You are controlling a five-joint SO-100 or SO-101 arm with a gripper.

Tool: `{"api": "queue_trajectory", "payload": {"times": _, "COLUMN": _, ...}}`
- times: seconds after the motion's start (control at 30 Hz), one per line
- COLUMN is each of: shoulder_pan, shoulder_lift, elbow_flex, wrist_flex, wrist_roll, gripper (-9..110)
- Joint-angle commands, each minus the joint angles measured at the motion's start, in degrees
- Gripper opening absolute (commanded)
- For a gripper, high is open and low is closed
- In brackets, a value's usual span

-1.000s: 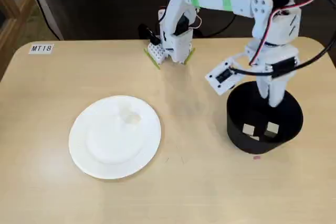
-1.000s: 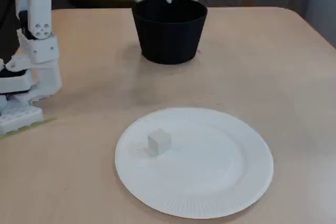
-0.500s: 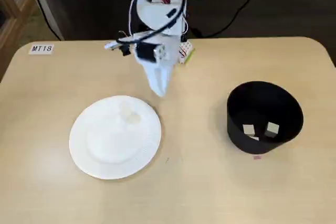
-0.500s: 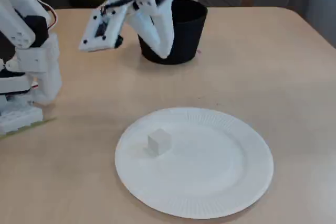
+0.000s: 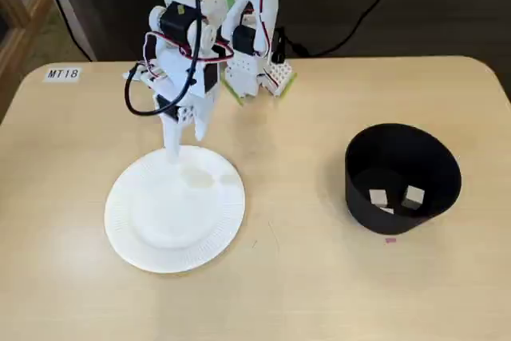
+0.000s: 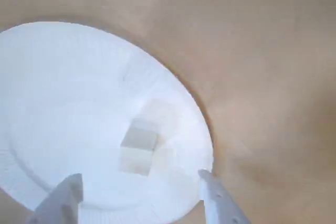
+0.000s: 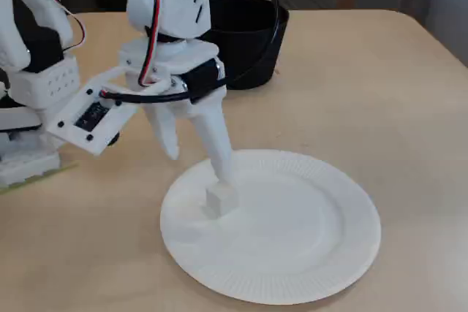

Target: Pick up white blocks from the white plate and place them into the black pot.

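One white block (image 7: 221, 198) sits on the white plate (image 7: 307, 268), near the rim at about ten o'clock in a fixed view, and shows in the wrist view (image 6: 138, 150) as a pale cube just inside the plate's edge (image 6: 52, 77). The pincer (image 7: 197, 166) hangs right over it with its fingers spread apart, the longer finger (image 7: 219, 151) tipped down so that it ends just behind the block; whether it touches cannot be told. In the wrist view both fingertips (image 6: 65, 195) frame the cube from below, clear of it on either side. The white arm (image 5: 204, 29) leans forward and down from its base at the table's far edge, wrist bent steeply toward the plate (image 5: 144, 229). At three o'clock from the plate, well apart from it on the tan table (image 5: 303, 293), stands the black pot (image 5: 399, 149), with three more white blocks (image 5: 378, 197) lying close together on its floor.
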Motion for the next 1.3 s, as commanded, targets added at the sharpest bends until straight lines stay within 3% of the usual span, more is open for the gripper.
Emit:
{"api": "queue_trajectory", "payload": {"times": 0.0, "shoulder_pan": 0.3, "shoulder_lift": -2.3, "elbow_flex": -4.2, "wrist_flex": 2.8, "wrist_roll": -0.5, "gripper": 36}}
{"api": "queue_trajectory", "payload": {"times": 0.57, "shoulder_pan": -2.9, "shoulder_lift": -14.2, "elbow_flex": -11.6, "wrist_flex": 4.3, "wrist_roll": 4.6, "gripper": 36}}
{"api": "queue_trajectory", "payload": {"times": 1.03, "shoulder_pan": -4.4, "shoulder_lift": -22.0, "elbow_flex": -11.6, "wrist_flex": -5.0, "wrist_roll": 6.5, "gripper": 31}}
{"api": "queue_trajectory", "payload": {"times": 1.17, "shoulder_pan": -4.7, "shoulder_lift": -23.3, "elbow_flex": -11.6, "wrist_flex": -9.0, "wrist_roll": 7.1, "gripper": 22}}
{"api": "queue_trajectory", "payload": {"times": 1.27, "shoulder_pan": -4.8, "shoulder_lift": -23.5, "elbow_flex": -11.6, "wrist_flex": -13.0, "wrist_roll": 7.6, "gripper": 7}}
